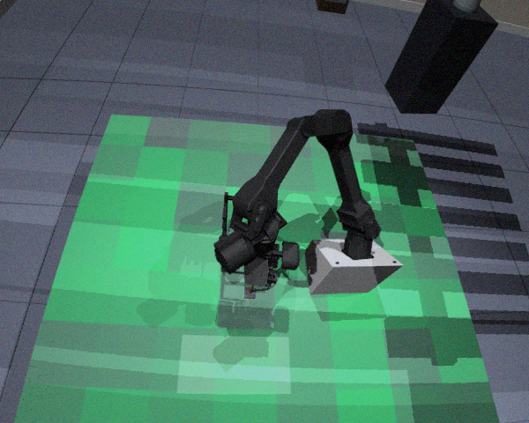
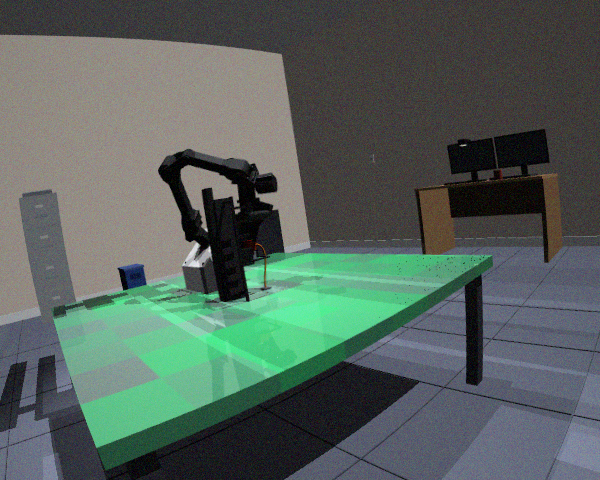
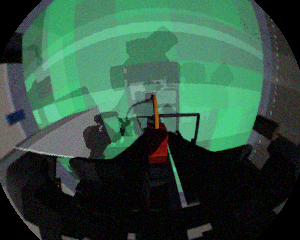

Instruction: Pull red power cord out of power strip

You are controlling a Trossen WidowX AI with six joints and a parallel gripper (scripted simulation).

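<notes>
A black power strip (image 2: 227,248) stands upright on the green table (image 2: 352,310) (image 1: 119,236), just in front of the arm's white base (image 2: 196,268) (image 1: 346,273). My gripper (image 2: 248,238) (image 1: 257,283) (image 3: 157,135) reaches down beside the strip's right face and is shut on the red plug (image 2: 248,242) (image 3: 160,152). The thin orange-red cord (image 2: 263,260) (image 3: 154,110) curves out from the plug and drops to the table top. I cannot tell whether the plug's prongs sit in a socket. In the overhead view the arm hides most of the plug and strip.
A tall black cabinet (image 1: 437,59) stands on the floor beyond the table. A blue bin (image 2: 131,275) and a grey filing cabinet (image 2: 47,248) are by the wall. A wooden desk with two monitors (image 2: 491,201) stands far right.
</notes>
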